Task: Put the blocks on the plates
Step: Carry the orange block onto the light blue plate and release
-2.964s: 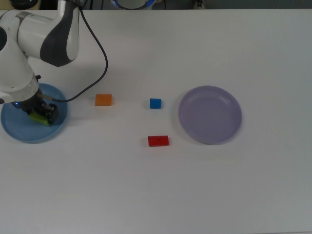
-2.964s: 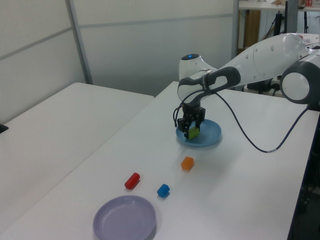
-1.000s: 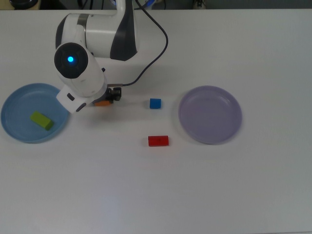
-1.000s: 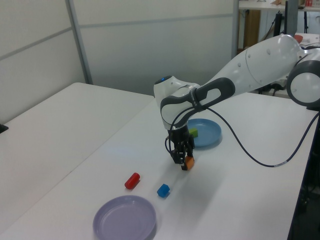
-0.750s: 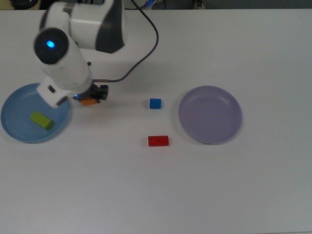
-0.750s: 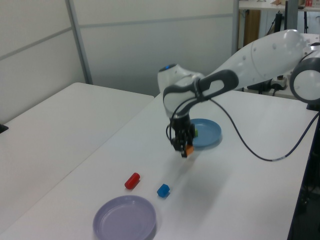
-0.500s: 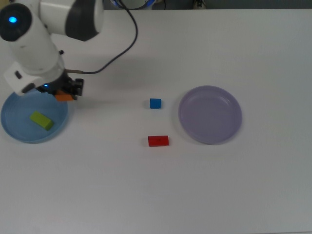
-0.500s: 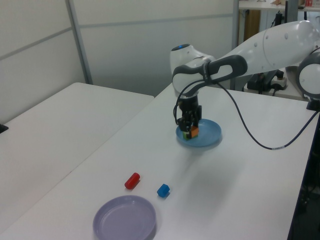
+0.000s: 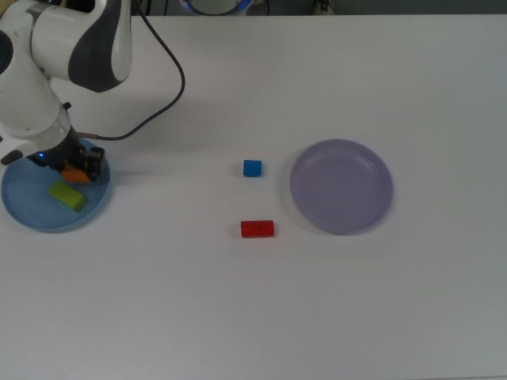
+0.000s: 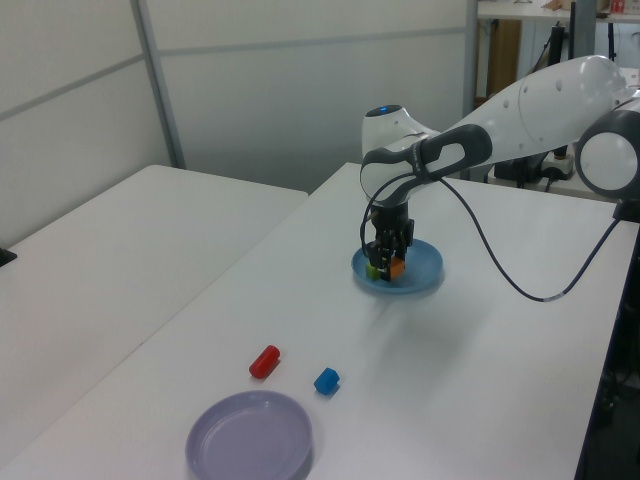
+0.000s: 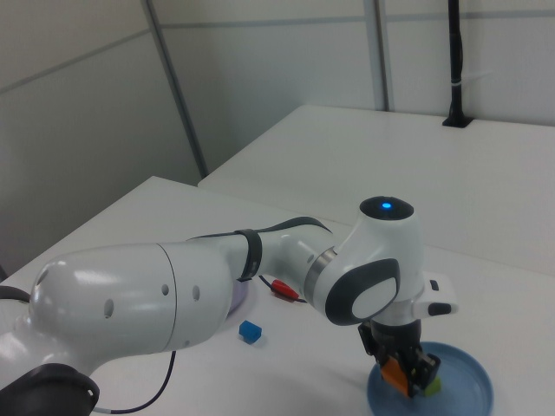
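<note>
The white Franka arm with grey joints reaches across the white table and bends straight down at the wrist, so its black two-finger gripper hangs over the light blue round plastic plate at the top view's left edge. The fingers are closed on the small orange rectangular block, which shows between them in the right view and pokes out below the wrist in the left view; whether it already touches the plate cannot be told. Just beside it, lying flat in the same plate, is the lime-green rectangular block, set at a slant to the top view's edges. The small blue cube sits on the bare table near the middle of the top view, with the red rectangular block a little below it in the top view, both apart from each other and from either plate. The pale lavender round plastic plate lies to the top view's right of the cube and holds nothing. A black cable loops from the arm above the table
</note>
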Controlling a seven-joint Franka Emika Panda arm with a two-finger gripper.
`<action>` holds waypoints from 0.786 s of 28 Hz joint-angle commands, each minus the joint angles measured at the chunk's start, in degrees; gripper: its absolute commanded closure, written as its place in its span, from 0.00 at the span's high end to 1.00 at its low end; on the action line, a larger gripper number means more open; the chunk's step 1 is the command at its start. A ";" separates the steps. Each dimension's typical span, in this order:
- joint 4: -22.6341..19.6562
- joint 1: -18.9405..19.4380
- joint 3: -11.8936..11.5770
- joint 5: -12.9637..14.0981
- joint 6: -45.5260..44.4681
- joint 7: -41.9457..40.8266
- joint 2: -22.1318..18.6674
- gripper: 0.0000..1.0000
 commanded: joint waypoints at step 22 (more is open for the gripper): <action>1.40 6.24 3.39 6.30 0.30 0.97 -2.81 1.00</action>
